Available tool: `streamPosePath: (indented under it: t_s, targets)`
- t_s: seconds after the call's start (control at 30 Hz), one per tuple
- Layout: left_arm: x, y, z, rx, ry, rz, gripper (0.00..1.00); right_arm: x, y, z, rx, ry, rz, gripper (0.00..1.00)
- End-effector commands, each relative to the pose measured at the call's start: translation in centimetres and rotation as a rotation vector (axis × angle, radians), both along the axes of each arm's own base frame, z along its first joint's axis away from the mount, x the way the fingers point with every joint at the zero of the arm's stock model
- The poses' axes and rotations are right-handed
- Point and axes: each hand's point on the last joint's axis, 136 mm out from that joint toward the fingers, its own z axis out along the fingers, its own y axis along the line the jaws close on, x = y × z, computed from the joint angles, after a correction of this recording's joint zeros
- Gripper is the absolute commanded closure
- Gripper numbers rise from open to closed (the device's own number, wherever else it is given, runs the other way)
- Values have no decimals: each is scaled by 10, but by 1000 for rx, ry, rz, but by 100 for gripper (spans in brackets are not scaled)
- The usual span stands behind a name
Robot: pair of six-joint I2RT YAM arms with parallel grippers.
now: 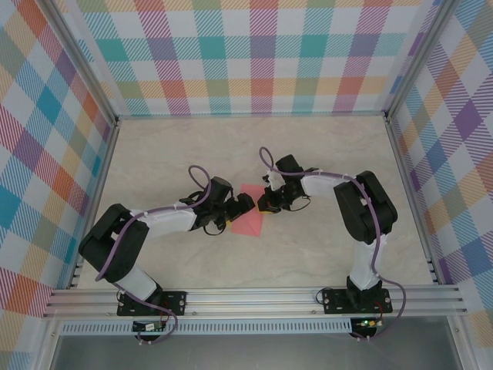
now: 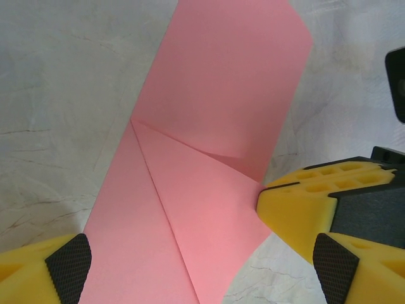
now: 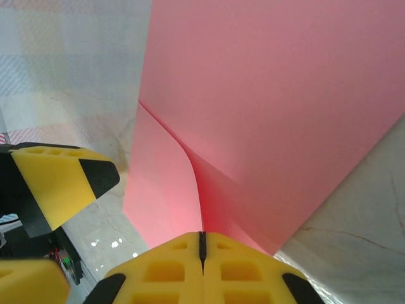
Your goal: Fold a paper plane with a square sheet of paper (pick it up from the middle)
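right claw (image 3: 202, 244) | clamps paper sheet (image 3: 272, 95) edge | left claw (image 2: 201, 272) | spread over it

The marbled table (image 1: 231, 154) bears the creased square sheet of paper (image 1: 248, 222).
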Motion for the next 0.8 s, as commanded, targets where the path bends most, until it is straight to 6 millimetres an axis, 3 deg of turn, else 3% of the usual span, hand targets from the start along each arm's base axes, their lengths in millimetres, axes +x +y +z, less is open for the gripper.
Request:
streamPosePath:
  t_s: [0.0,0.13,0.5,0.77]
  targets:
    - [1,-7,13,-31,-54,-29,8,7,-4,9,24,-43,-25,99]
    - [2,-14,14,-61,-57,-45,9,10,-10,9,35,-40,-50,100]
    - [5,-23,3,-83,-29,-56,26,13,-21,11,42,-31,-99,100]
    - [11,-32,3,-89,-50,-92,48,13,-22,10,45,-17,-101,100]
